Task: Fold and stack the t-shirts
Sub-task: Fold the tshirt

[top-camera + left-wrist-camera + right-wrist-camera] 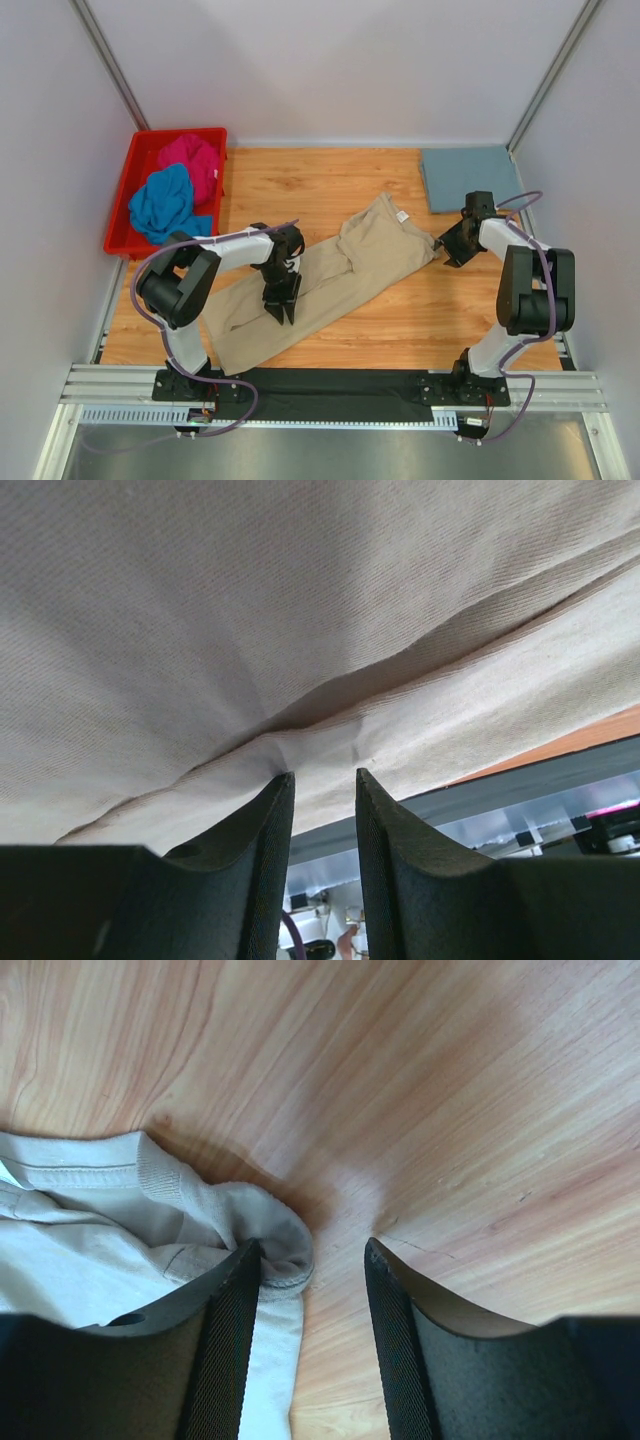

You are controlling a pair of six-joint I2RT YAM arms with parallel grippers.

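The beige t-shirt (330, 275) lies spread diagonally across the middle of the wooden table. My left gripper (283, 310) points down onto its middle. In the left wrist view the left gripper (322, 773) is open a little, with its tips touching a crease in the beige cloth (250, 630) and nothing between them. My right gripper (447, 250) is at the shirt's right edge. In the right wrist view the right gripper (310, 1243) is open, with its left finger on the shirt's bunched hem (270, 1245) and its right finger over bare wood. The grey-blue t-shirt (470, 178) lies folded at the back right. The magenta t-shirt (192, 160) and the bright blue t-shirt (165, 203) lie crumpled in the bin.
A red plastic bin (125, 205) stands at the back left edge of the table (300, 180). A black strip and metal rails (340, 385) run along the near edge by the arm bases. White walls enclose the table on three sides.
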